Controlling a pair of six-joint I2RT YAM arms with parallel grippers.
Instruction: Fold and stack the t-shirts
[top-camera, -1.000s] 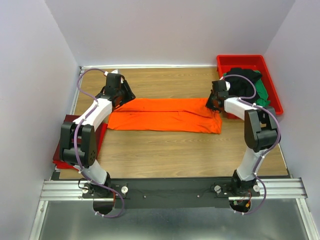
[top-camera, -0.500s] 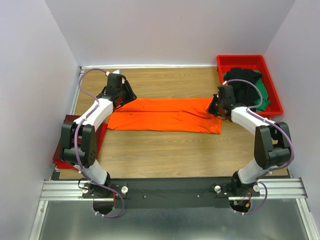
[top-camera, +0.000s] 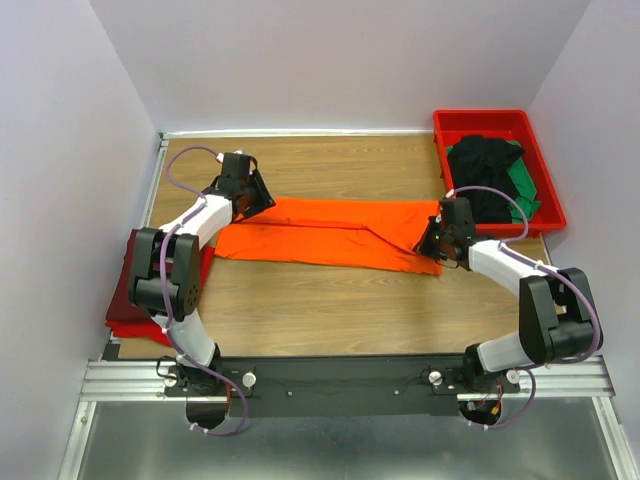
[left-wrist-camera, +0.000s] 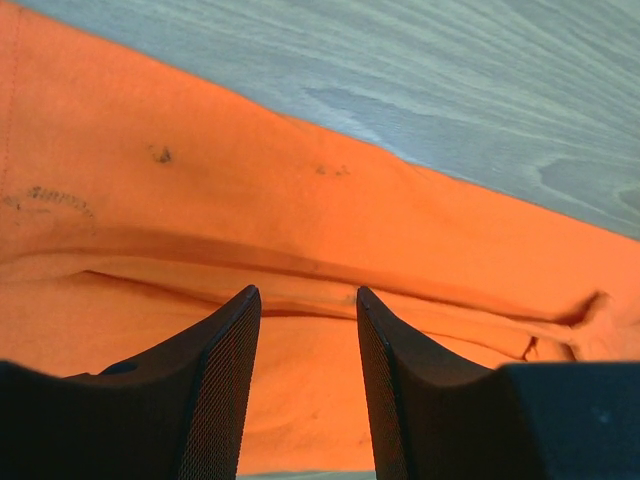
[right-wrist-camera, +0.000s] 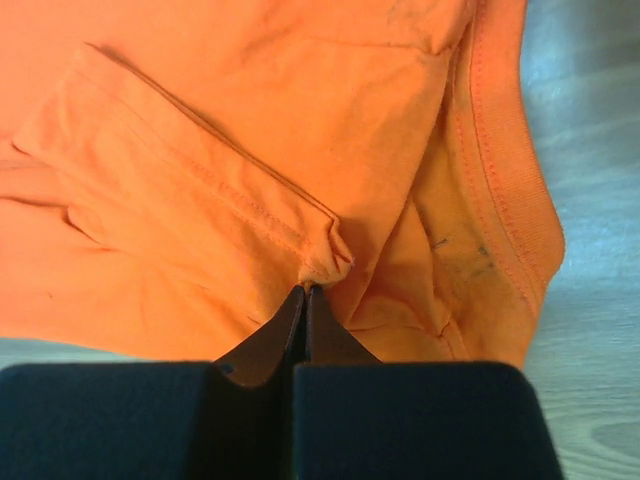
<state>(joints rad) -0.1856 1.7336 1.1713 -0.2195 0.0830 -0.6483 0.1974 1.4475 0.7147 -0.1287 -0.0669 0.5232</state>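
Note:
The bright orange t-shirt (top-camera: 320, 232) lies in a long folded band across the middle of the table. My left gripper (top-camera: 258, 196) is open at its left end, fingers straddling a fold of the cloth in the left wrist view (left-wrist-camera: 305, 292). My right gripper (top-camera: 430, 238) is at the right end. It is shut on a small pinch of orange cloth beside the collar in the right wrist view (right-wrist-camera: 305, 290). A black t-shirt (top-camera: 483, 165) and a green one (top-camera: 525, 188) lie bunched together. A maroon t-shirt (top-camera: 122, 285) lies on a red one (top-camera: 135, 328) at the table's left edge.
The rigid red plastic tray (top-camera: 480, 116) stands at the back right corner and holds the black and green shirts. Grey walls close in the table on the left, back and right. Bare wood (top-camera: 330, 300) shows in front of the orange shirt.
My right gripper has moved toward the near edge, dragging the shirt's right end with it into a diagonal fold. My left gripper has come down a little over the left end.

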